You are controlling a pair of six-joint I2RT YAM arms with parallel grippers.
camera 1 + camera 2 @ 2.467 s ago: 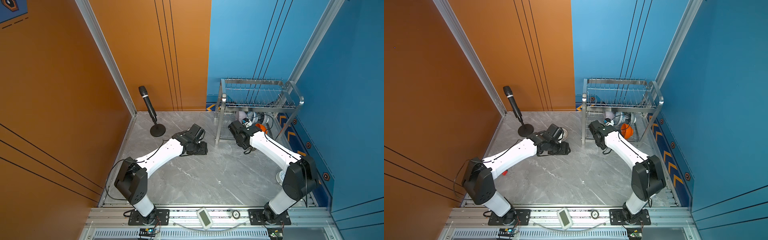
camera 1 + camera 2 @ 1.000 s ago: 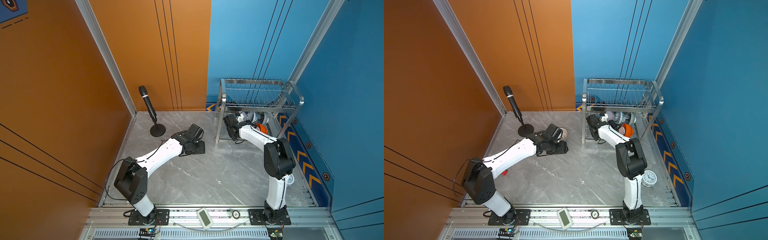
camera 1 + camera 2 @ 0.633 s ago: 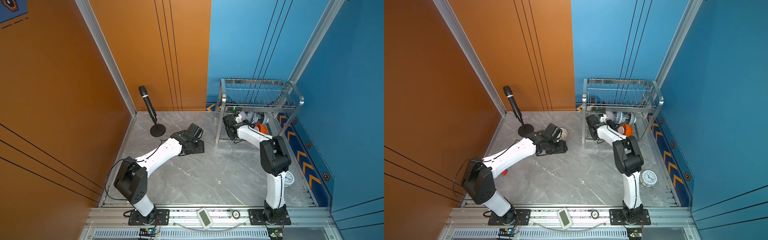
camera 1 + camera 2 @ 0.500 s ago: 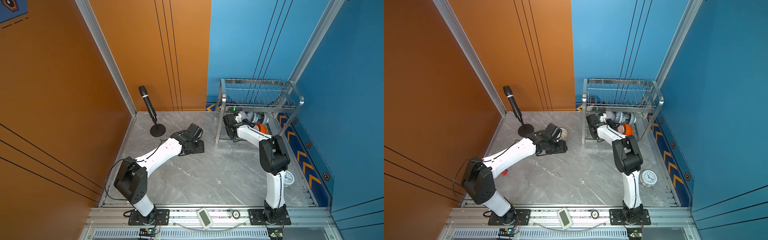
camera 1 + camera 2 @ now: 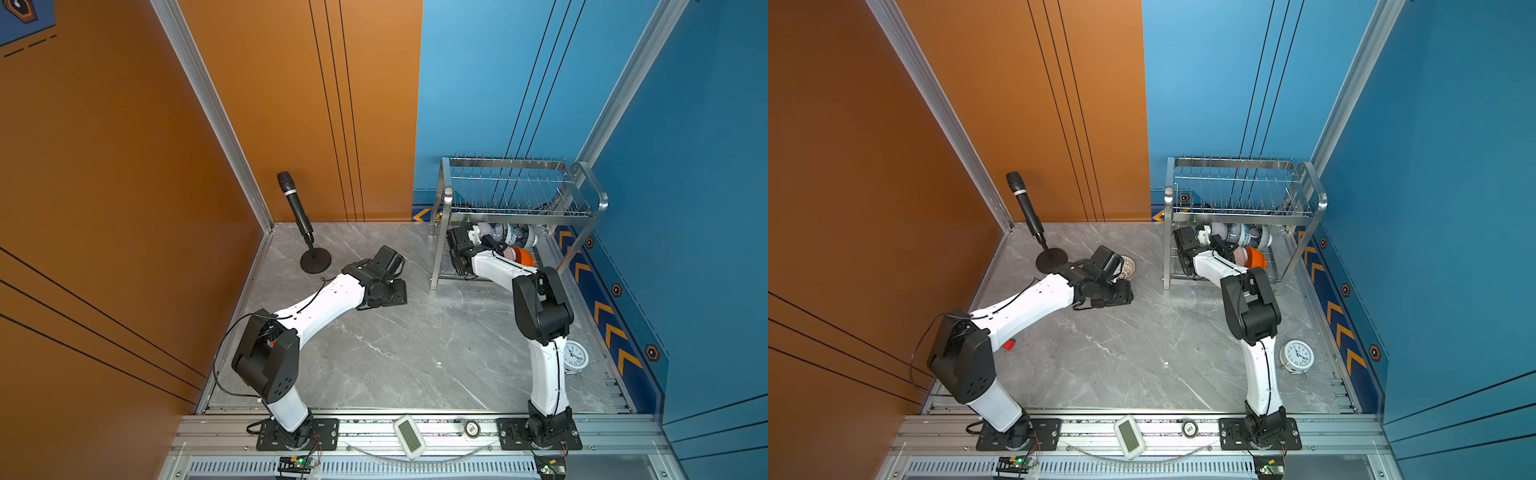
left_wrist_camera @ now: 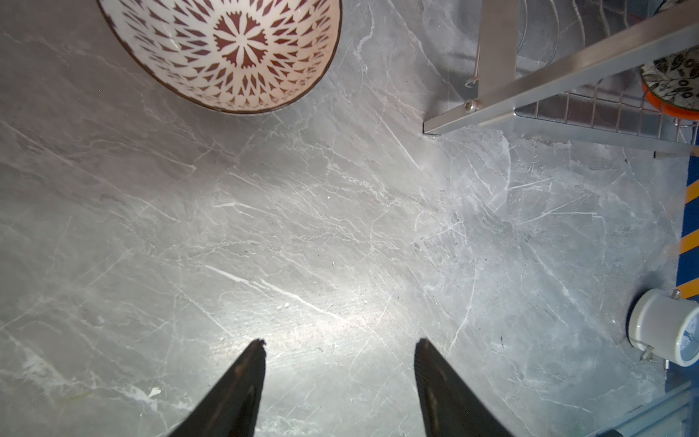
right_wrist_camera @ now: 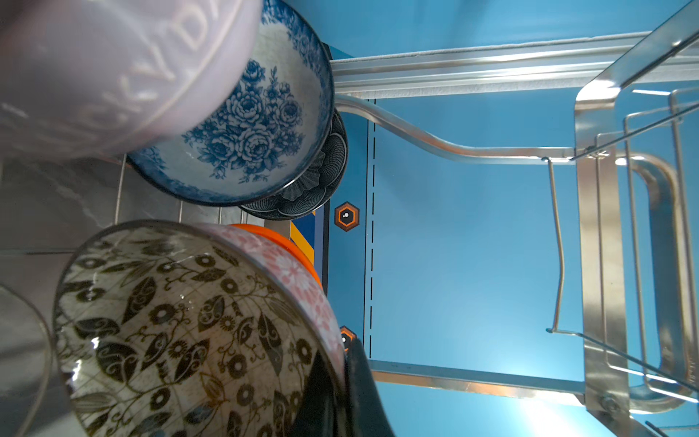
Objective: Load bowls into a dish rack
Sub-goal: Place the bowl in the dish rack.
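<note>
The dish rack (image 5: 519,212) stands at the back right. My right gripper (image 7: 342,363) is inside its lower tier, shut on the rim of the leaf-patterned bowl (image 7: 170,321), which is pink-flowered outside. That bowl stands on edge right in front of the orange bowl (image 7: 280,238). The lilac bowl (image 7: 94,75), the blue floral bowl (image 7: 257,128) and the dark blue petal bowl (image 7: 321,178) stand in the row beside them. The white lattice bowl (image 6: 227,49) sits upright on the floor left of the rack. My left gripper (image 6: 340,342) hangs open and empty well above the floor, short of that bowl.
A microphone on a round stand (image 5: 305,232) is at the back left, close to the left arm. A white alarm clock (image 5: 575,355) lies by the right arm's base. The rack's flat leg (image 6: 495,56) stands between the lattice bowl and the racked bowls.
The right arm has folded its elbow up and carried the leaf-patterned bowl deeper into the rack's lower tier. It has hardly moved in the last half second. The left arm has hardly moved.
</note>
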